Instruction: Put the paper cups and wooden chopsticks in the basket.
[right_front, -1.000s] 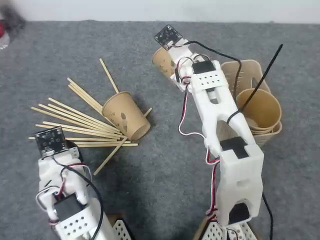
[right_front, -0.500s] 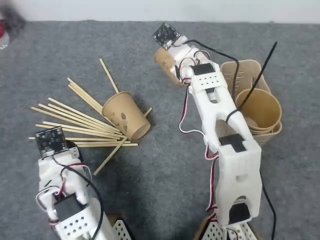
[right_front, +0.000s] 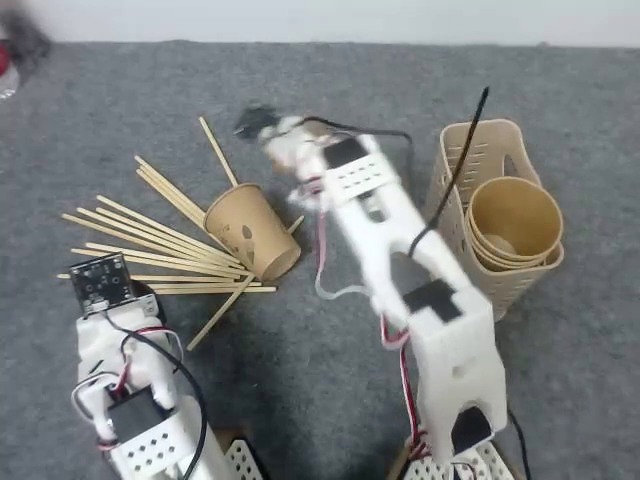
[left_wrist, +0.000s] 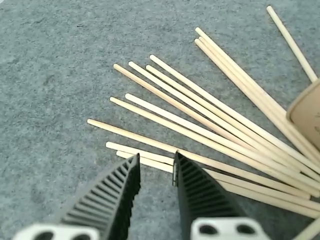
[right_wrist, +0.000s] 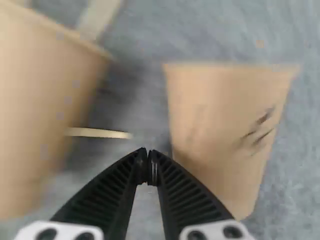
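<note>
The right fingers (right_wrist: 142, 165) are pressed together tip to tip and hold nothing. They sit low over the grey carpeted surface (right_front: 330, 380), with a tan paper cup (right_wrist: 225, 130) close on one side and a second tan cup (right_wrist: 40, 125) on the other. The left fingers (left_wrist: 133, 171) stand slightly parted and empty above the near ends of the pale wooden chopsticks (left_wrist: 210, 125). From above, a toppled paper cup (right_front: 250, 232) lies across that fan of sticks, well apart from the beige slotted plastic basket (right_front: 470, 150), which already holds a stack of paper cups (right_front: 515, 215). The step in hand looks like fetching a loose cup. That calls for the right fingers to spread, settle over a cup's rim or wall, close gently so it does not crush, and carry it to the basket.
</note>
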